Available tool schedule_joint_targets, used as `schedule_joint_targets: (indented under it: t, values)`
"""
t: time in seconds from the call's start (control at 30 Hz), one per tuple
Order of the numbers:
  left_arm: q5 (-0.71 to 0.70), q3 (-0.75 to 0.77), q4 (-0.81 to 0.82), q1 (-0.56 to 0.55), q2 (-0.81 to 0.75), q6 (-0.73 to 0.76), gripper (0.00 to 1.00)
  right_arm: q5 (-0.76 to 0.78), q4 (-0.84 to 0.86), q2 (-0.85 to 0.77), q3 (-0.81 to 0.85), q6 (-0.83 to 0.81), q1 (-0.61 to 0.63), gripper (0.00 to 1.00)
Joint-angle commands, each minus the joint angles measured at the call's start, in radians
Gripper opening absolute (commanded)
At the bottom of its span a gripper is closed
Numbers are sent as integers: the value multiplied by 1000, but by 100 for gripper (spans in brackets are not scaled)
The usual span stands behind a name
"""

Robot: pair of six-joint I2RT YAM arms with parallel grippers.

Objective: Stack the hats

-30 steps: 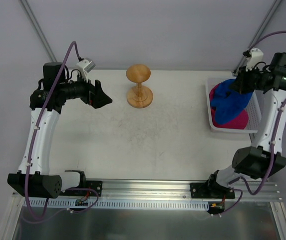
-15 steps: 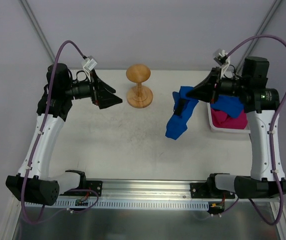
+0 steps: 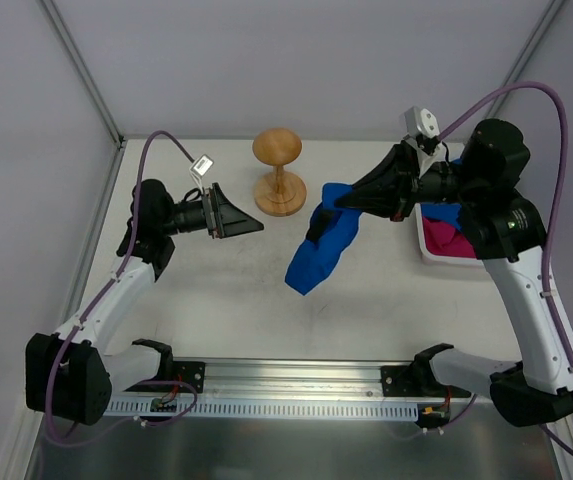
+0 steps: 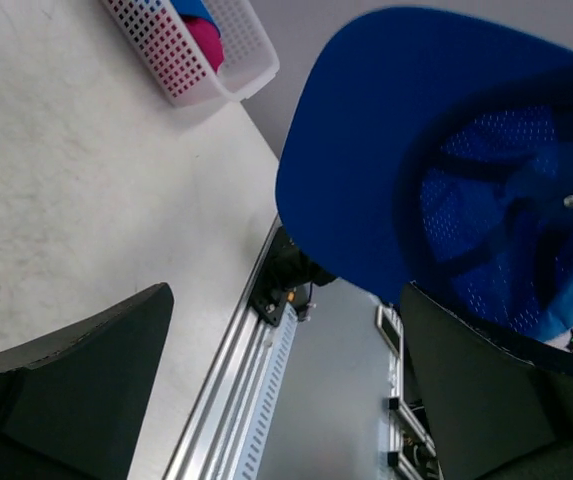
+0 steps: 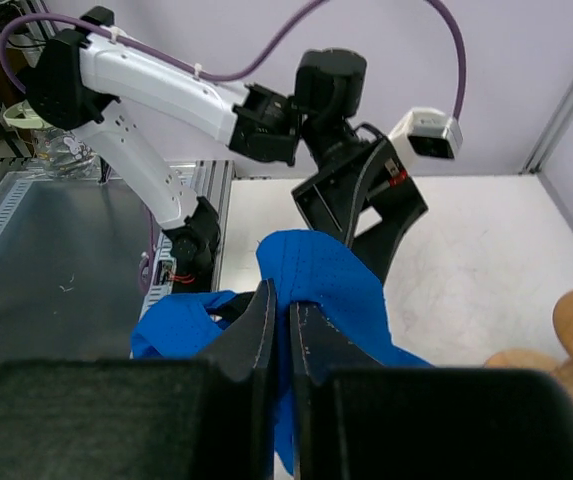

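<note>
A royal blue hat [image 3: 323,250] hangs in the air over the middle of the table, its brim pointing down toward the near edge. My right gripper [image 3: 338,203] is shut on its fabric [image 5: 316,275], pinching a fold between the jaws. My left gripper [image 3: 249,224] is open and points at the hat from the left, with a gap between them. In the left wrist view the blue hat [image 4: 436,160] fills the upper right, underside facing me, with nothing between the wide jaws. A magenta hat [image 3: 453,240] lies in the white tray [image 3: 429,251] at the right.
A wooden stand [image 3: 279,172] with a round top rises at the back middle of the table. The white tray [image 4: 191,60] sits near the table's right edge. An aluminium rail [image 3: 296,385] runs along the near edge between the arm bases.
My right gripper has carried the blue hat out of the tray and leftward to the table's middle. My left arm has swung down and rightward toward the hat, jaws still wide.
</note>
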Motion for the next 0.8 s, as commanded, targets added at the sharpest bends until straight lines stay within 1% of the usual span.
schedule_joint_targets:
  t: [0.0,0.07,0.37,0.47,0.7,0.77]
  values:
    - [-37,-20,249,-9,-3,-217,99,72,142,-8,70,7,62,0]
    - [-61,-26,284,-15,3,-288,99,117,178,4,100,10,94,0]
    - [-141,-80,312,-76,-43,-458,99,232,258,104,192,-20,188,0]
    - [-159,-97,321,-78,-45,-523,99,264,289,135,219,-16,211,0]
    - [-198,-92,313,-81,-17,-725,99,370,354,173,241,-52,235,0]
    - [-205,-86,304,-90,-15,-745,99,397,369,178,238,-63,242,0]
